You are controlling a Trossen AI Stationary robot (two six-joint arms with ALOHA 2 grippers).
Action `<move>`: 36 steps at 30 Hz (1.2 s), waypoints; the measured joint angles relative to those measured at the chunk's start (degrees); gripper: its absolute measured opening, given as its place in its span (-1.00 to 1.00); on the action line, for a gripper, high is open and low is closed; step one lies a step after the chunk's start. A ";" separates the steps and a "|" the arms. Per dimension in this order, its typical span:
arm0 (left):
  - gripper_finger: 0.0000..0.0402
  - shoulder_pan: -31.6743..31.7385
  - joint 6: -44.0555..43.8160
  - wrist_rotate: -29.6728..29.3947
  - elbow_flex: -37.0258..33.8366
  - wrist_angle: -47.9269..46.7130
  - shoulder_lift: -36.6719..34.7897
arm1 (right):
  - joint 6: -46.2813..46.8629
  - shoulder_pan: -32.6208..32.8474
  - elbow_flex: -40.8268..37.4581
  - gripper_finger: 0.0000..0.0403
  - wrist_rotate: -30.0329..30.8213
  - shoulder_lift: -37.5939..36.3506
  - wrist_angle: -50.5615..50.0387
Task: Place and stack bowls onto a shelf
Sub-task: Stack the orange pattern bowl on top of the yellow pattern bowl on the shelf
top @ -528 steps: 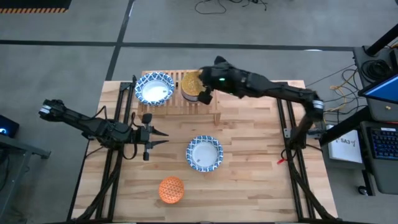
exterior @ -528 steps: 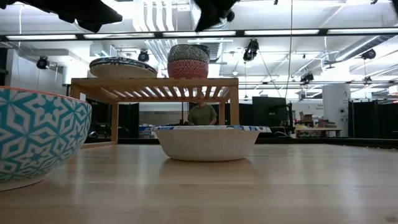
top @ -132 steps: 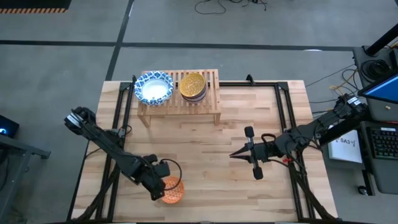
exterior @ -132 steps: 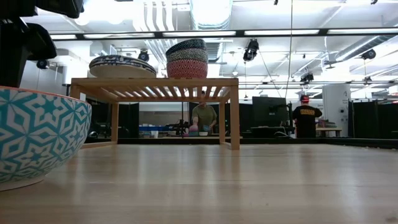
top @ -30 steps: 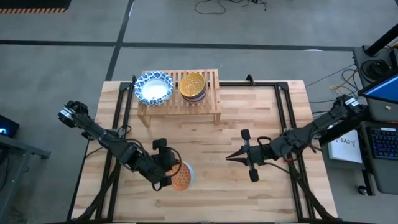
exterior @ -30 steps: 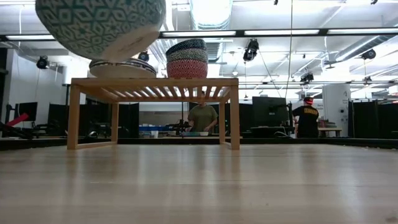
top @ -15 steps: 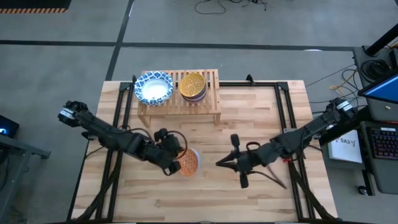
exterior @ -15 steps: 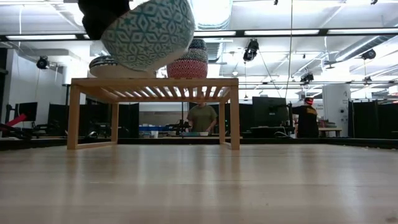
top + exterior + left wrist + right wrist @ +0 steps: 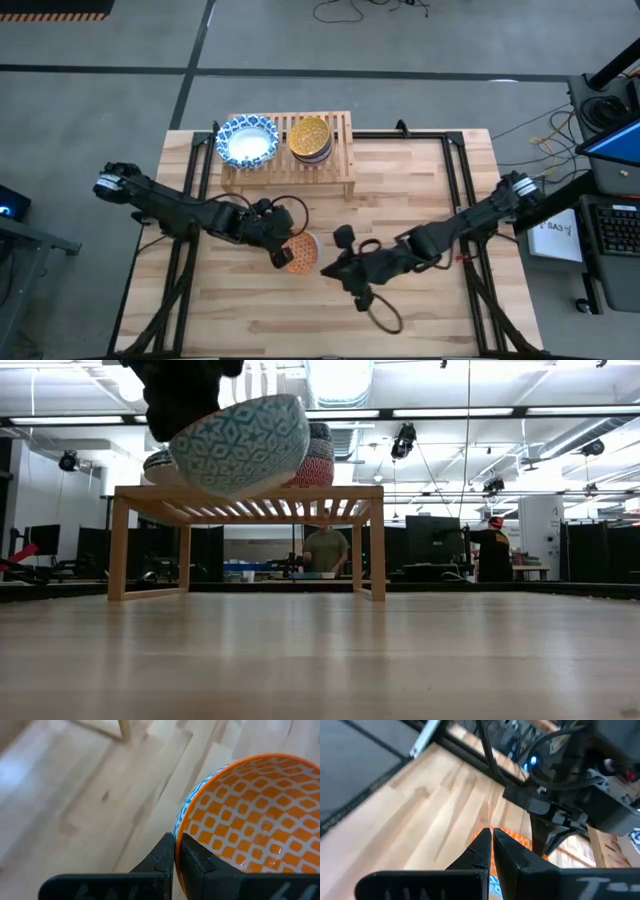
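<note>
Shelf (image 9: 340,168) at the far edge of the table (image 9: 420,180) carries a wide blue-patterned bowl (image 9: 248,141) on its left part and a stack of small bowls (image 9: 310,138), yellow one uppermost, beside it.

Left gripper (image 9: 284,252) is clamped on the rim of the orange bowl (image 9: 303,254): one finger inside, one outside, per the left wrist view. Bowl is held clear of the table, tilted, mid-table, in front of the shelf.

Right gripper (image 9: 335,270) hovers just beside this bowl, jaws together, holding nothing.

Handling judgement: bowl looks rigid, glazed, hence probably slippery and breakable, moderate in weight. A one-sided rim pinch lets it swing. Best lowered level onto the small stack.
</note>
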 joint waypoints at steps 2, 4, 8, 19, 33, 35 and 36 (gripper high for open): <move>-1.00 0.72 -0.51 2.28 0.00 -1.04 0.12 | 0.00 -0.71 3.07 -0.96 0.11 2.32 -2.73; -1.00 1.24 -1.02 3.08 0.00 -2.13 0.19 | 0.09 -1.49 5.91 -0.95 0.11 4.65 -5.75; -1.00 1.84 -1.65 3.13 0.00 -2.82 0.24 | 1.14 -2.78 10.62 -0.89 -0.84 8.83 -11.55; -1.00 1.92 -1.23 3.87 -0.02 -3.34 0.24 | -1.70 -4.84 21.39 -0.20 -6.33 18.62 -22.32; -1.00 1.98 -0.67 9.07 -0.04 -1.29 0.31 | -21.48 -8.70 22.41 0.01 -6.83 27.44 -23.34; -1.00 1.98 -0.61 9.31 -0.07 -1.00 0.31 | -22.19 -9.38 22.41 0.00 -8.54 28.16 -23.19; -1.00 1.98 -0.51 9.43 -0.07 -0.70 0.33 | -22.38 -9.62 22.39 -0.02 -9.31 28.46 -23.45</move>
